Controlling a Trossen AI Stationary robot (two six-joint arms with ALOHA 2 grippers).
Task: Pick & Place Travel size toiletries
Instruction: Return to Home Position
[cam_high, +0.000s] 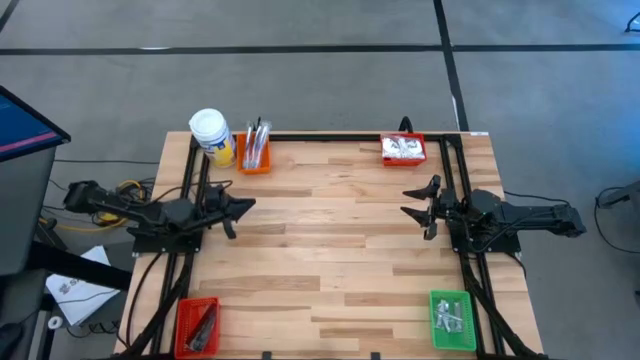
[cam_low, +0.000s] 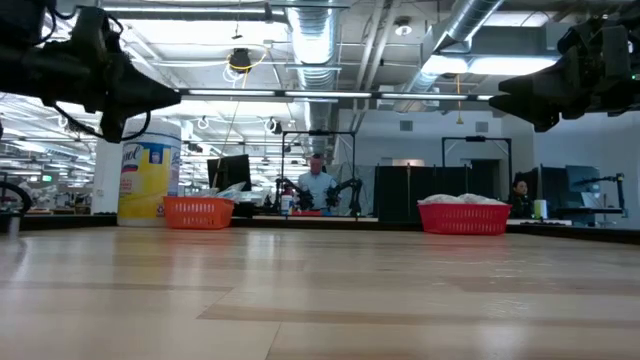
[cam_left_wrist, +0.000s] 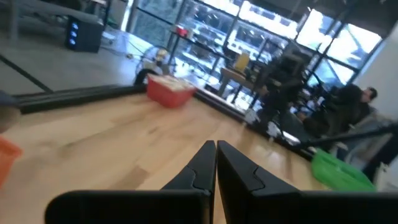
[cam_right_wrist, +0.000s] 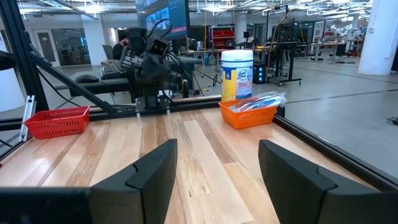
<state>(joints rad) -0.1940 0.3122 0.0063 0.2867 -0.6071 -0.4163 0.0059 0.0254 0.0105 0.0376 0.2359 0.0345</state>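
The toiletries lie in four bins at the table's corners. White-blue toothbrushes stand in the orange bin (cam_high: 253, 155) at the far left. White packets fill the red bin (cam_high: 403, 150) at the far right. Dark bars lie in the red bin (cam_high: 197, 325) at the near left, and silvery sachets in the green bin (cam_high: 452, 320) at the near right. My left gripper (cam_high: 248, 205) hovers shut by the table's left edge, holding nothing. My right gripper (cam_high: 408, 201) hovers open by the right edge, with nothing between its fingers (cam_right_wrist: 155, 168).
A white-capped yellow jar (cam_high: 212, 135) stands beside the orange bin at the far left corner. Black frame rails (cam_high: 190, 230) run along the table's left and right edges. The wooden tabletop (cam_high: 330, 250) between the two arms is bare. People sit in the room beyond the table.
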